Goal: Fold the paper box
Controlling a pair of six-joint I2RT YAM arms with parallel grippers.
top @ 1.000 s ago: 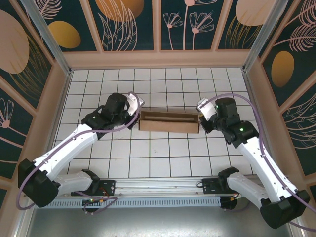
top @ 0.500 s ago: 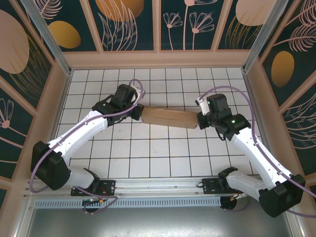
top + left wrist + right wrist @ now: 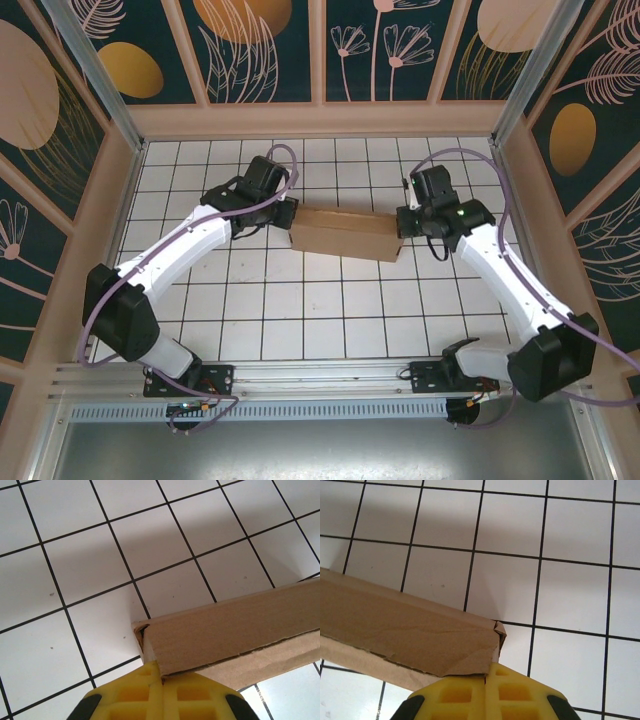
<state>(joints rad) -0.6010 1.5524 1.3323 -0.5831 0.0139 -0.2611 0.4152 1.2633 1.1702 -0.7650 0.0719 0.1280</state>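
One white tiled counter (image 3: 320, 310) carries everything. Left arm (image 3: 180, 255) and right arm (image 3: 510, 280) reach inward to opposite ends of the paper box (image 3: 345, 233), a long brown cardboard shape lying crosswise mid-counter. Overhead, the grips are hard to make out. The wrist cameras show them: the left jaws, yellow and closed, pinch one ragged end corner, and the right jaws pinch the other.

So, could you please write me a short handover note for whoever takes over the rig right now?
Left gripper: shut on the paper box, left end.
Right gripper: shut on its right end.
Box: held between both arms above the tiled table, apparently lifted.
Done: walls look folded up.
Left: check remaining flaps, then set it down.
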